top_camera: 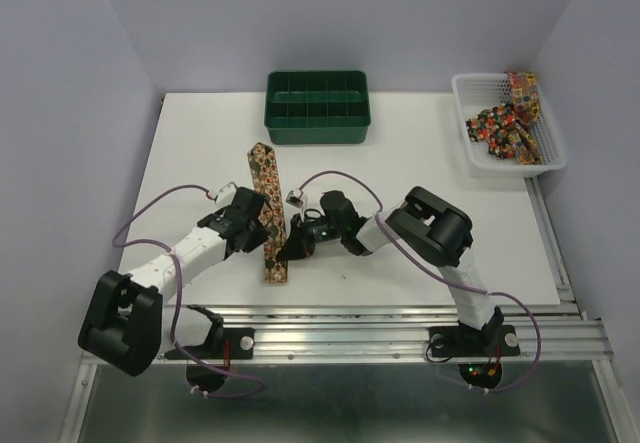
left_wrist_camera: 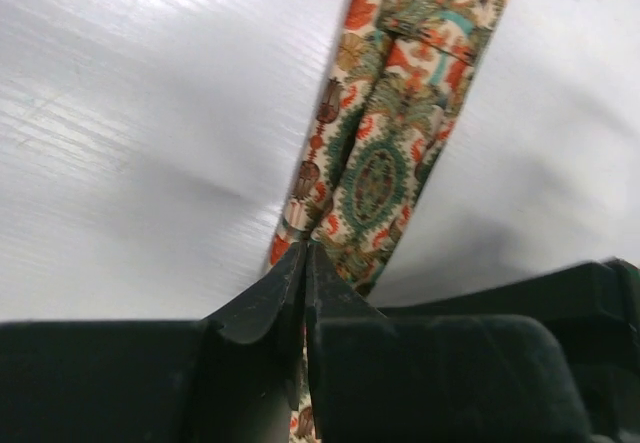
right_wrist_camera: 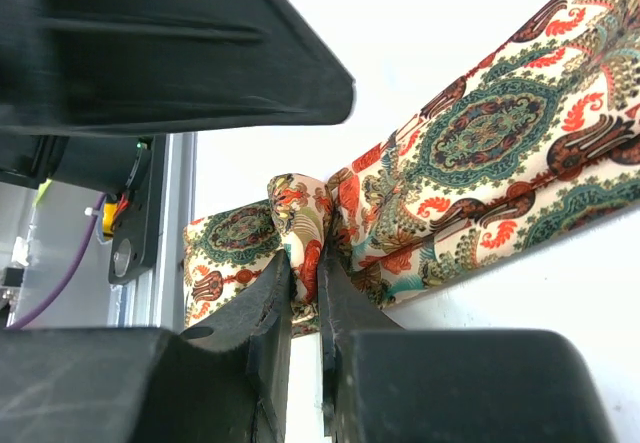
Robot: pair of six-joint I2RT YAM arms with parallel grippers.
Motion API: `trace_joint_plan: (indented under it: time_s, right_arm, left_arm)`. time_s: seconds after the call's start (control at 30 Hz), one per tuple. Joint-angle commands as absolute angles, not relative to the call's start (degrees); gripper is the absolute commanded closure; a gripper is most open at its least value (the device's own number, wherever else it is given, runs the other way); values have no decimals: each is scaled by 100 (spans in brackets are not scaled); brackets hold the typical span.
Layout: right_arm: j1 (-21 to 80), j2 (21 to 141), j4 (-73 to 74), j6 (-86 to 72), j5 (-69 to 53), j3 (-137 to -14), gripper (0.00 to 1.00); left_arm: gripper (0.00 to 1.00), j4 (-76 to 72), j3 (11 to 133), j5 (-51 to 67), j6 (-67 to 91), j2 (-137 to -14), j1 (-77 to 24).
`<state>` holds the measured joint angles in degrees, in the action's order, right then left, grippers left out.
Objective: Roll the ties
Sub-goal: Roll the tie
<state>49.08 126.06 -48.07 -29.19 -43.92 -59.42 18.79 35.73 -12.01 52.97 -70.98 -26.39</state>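
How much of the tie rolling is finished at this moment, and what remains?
Done: nothing shows rolled; the green plastic compartment tray looks empty. In hand: the long patterned fabric necktie lies mostly flat, only the right gripper pinching it, a small fold started. Left: this roll, then the crumpled patterned ties in the white mesh basket.

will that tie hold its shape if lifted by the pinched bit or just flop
Probably flops: the tie bunches into a soft fold where the right hand pinches it. Likely light, since it lies thin and flat on the table. Pushed, it would probably crumple or slide rather than roll.
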Motion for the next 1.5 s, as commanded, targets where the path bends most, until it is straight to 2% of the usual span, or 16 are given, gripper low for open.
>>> trace_joint_plan:
  time_s: [0.0, 0.03, 0.17, 0.5, 0.77, 0.87, 1.07, 1.13, 1.47]
  right_arm:
    - [4887, 12674, -4289, -2505, -4078, -6205, 99]
    - [4895, 12683, -4272, -2479, -4078, -6214, 99]
    - [4887, 12683, -4272, -2584, -4008, -6214, 99]
    - [4887, 12691, -4061, -2848, -3744, -6214, 98]
    - [4895, 12779, -3937, -2944, -3753, -6302, 95]
    - [4896, 12736, -3955, -2927, -3762, -6232, 84]
    - [4896, 12244, -3586, -2383, -3525, -6152, 69]
    - [4887, 12112, -3402, -2189, -3498, -6196, 61]
    - [4896, 11602, -3621, -1626, -3612, -5968, 49]
  left_arm:
    - [86, 1741, 3569, -864, 5063, -6628, -2602]
    - [82, 1671, 3499, -757, 5019, -6479, -2602]
    - [76, 1381, 3078, -282, 4975, -6153, -2602]
    - [76, 1213, 2452, 132, 5212, -5756, -2602]
    - [78, 1582, 2523, -413, 5353, -5915, -2602]
    - [78, 1521, 2523, -343, 5300, -6037, -2602]
    - [78, 1398, 2637, -246, 5089, -6240, -2628]
    - [78, 1424, 2672, -307, 5063, -6301, -2628]
    - [79, 1362, 2777, -202, 4834, -6486, -2637]
